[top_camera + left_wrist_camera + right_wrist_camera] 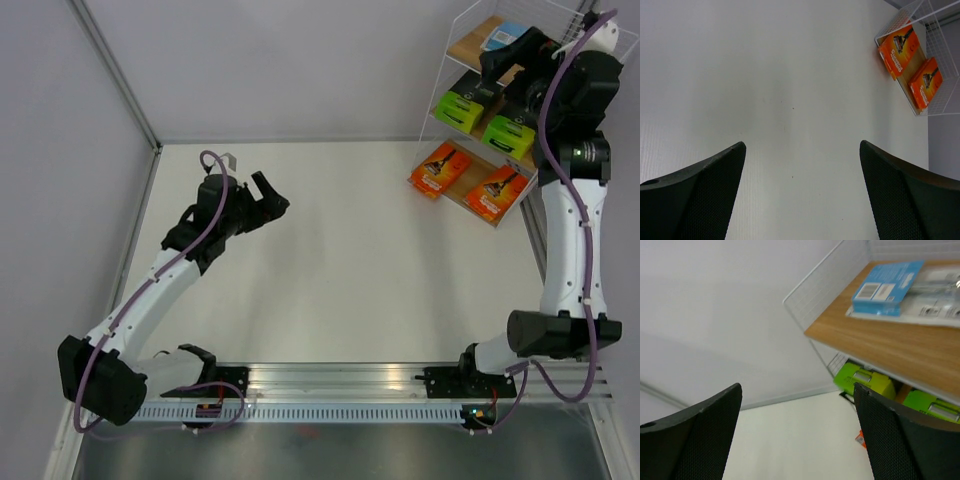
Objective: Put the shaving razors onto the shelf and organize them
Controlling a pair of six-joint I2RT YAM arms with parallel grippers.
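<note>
The shelf [468,44] stands at the far right, a white wire rack with three stepped wooden boards. On its top board lies the clear blister with blue card [506,37] [887,287]. Two black boxes with lime-green ends [462,105] [508,133] sit on the middle board, also showing as green ends [865,381] [932,405] in the right wrist view. Two orange cards [440,168] [497,190] [898,47] [926,82] lie on the bottom board. My right gripper [497,65] [797,387] hovers open and empty at the top board's left edge. My left gripper [270,192] [802,145] is open and empty over bare table, far left of the shelf.
The white table [340,260] is bounded by a grey wall and a metal post [120,75] on the left. A metal rail [340,380] with both arm bases runs along the near edge. The right arm [570,240] rises beside the shelf's right side.
</note>
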